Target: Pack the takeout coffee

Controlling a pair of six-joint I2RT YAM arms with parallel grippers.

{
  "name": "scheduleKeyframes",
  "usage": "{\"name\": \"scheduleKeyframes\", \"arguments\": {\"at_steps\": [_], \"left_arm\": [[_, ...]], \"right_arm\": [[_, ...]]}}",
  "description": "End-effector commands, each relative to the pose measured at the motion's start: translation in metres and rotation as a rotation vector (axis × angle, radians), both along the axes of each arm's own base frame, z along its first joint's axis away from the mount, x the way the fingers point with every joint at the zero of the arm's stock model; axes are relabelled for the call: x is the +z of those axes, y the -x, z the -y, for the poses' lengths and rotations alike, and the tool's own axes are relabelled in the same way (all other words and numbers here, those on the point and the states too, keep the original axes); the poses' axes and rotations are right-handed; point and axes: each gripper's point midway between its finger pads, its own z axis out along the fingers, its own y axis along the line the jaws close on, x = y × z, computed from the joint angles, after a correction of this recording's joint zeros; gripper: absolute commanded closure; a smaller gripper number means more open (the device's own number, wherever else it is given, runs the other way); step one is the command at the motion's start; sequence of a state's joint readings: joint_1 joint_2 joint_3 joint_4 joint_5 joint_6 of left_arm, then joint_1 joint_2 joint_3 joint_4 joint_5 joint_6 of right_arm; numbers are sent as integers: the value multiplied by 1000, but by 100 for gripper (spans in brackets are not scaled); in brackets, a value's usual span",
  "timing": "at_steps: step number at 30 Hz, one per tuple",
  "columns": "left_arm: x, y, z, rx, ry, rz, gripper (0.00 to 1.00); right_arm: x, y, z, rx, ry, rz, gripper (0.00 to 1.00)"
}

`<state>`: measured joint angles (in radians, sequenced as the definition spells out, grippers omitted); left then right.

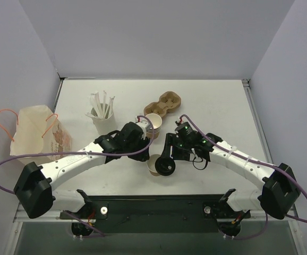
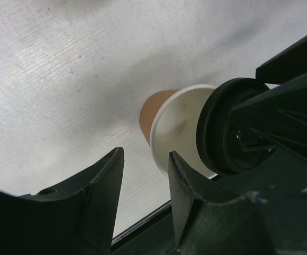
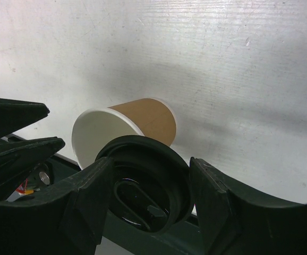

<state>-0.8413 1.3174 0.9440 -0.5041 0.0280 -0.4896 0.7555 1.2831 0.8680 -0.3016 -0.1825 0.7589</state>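
The tan paper cup (image 1: 153, 166), white inside, stands open on the table near the front edge. My right gripper (image 1: 167, 158) is part closed on the round black lid (image 1: 167, 168) and holds it tilted at the right side of the cup's rim. In the right wrist view the lid (image 3: 148, 186) sits between the fingers, just in front of the cup (image 3: 151, 118). My left gripper (image 1: 142, 144) is open and empty, just behind and left of the cup. In the left wrist view (image 2: 145, 154) the cup (image 2: 176, 125) and lid (image 2: 217, 127) lie just beyond its right finger.
A nested stack of tan cups (image 1: 153, 125) stands right behind the left gripper. A brown pulp cup carrier (image 1: 167, 103) lies further back. A white cup of stirrers (image 1: 103, 114) is at back left. A paper bag (image 1: 36, 135) with orange handles is at far left.
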Motion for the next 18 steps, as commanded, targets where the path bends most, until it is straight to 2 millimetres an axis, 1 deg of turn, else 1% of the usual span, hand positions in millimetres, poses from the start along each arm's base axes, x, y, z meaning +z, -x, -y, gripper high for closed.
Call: {"name": "scheduleKeyframes", "arguments": {"at_steps": [1, 4, 18], "left_arm": [[33, 0, 19, -43, 137, 55, 51], [39, 7, 28, -87, 189, 61, 51], [28, 18, 44, -167, 221, 20, 50]], "right_arm": [[4, -1, 0, -20, 0, 29, 42], [4, -1, -1, -19, -1, 30, 42], [8, -3, -2, -29, -4, 40, 43]]}}
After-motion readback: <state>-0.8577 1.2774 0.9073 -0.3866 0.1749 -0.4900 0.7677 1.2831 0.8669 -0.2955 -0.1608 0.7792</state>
